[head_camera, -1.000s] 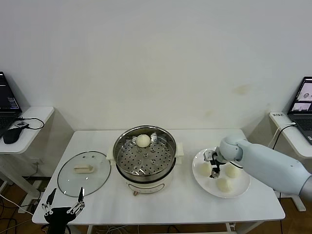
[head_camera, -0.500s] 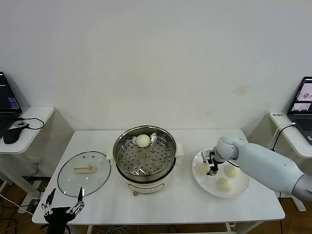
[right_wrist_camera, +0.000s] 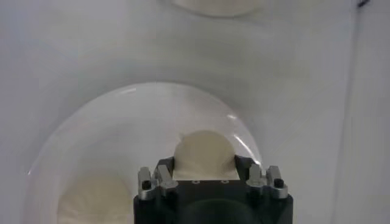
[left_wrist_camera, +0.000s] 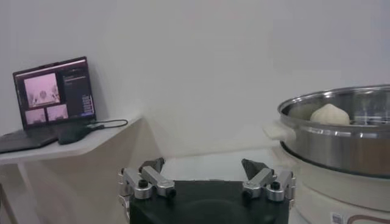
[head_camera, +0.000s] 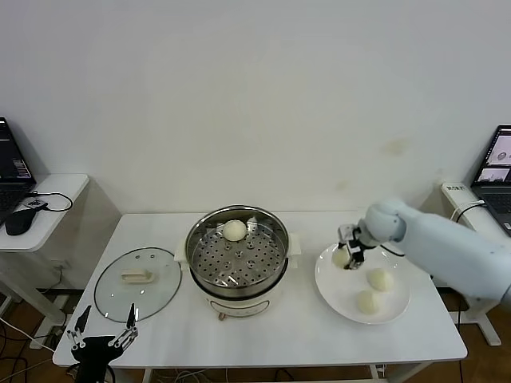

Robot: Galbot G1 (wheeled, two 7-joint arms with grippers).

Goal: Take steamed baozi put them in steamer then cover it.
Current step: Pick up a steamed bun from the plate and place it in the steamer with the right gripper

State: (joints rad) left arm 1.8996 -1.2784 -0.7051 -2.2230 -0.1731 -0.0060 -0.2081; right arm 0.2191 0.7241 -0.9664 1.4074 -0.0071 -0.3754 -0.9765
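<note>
From my seat, the clearest change is on the right: a second ago my right pincer (head_camera: 349,256) was down among three steamed baozi on the white plate (head_camera: 329,289), and now it has come up with one bun (head_camera: 342,258) clamped between its fingers, lifted above the plate's far left edge. The right wrist view shows that bun (right_wrist_camera: 204,156) wedged between the two fingers with the plate below it. Two buns (head_camera: 379,279) remain on the plate, one nearer the front (head_camera: 366,301), where there were three before. The fourth bun (head_camera: 234,230) sits unchanged at the back of the steamer (head_camera: 237,259) on its perforated tray in the middle of the worktop (head_camera: 303,335). The cover (head_camera: 137,284) lies flat to the steamer's left, as before. My left pincer (head_camera: 102,335) stays parked at the front left edge of the worktop, fingers spread wide and holding nothing.
</note>
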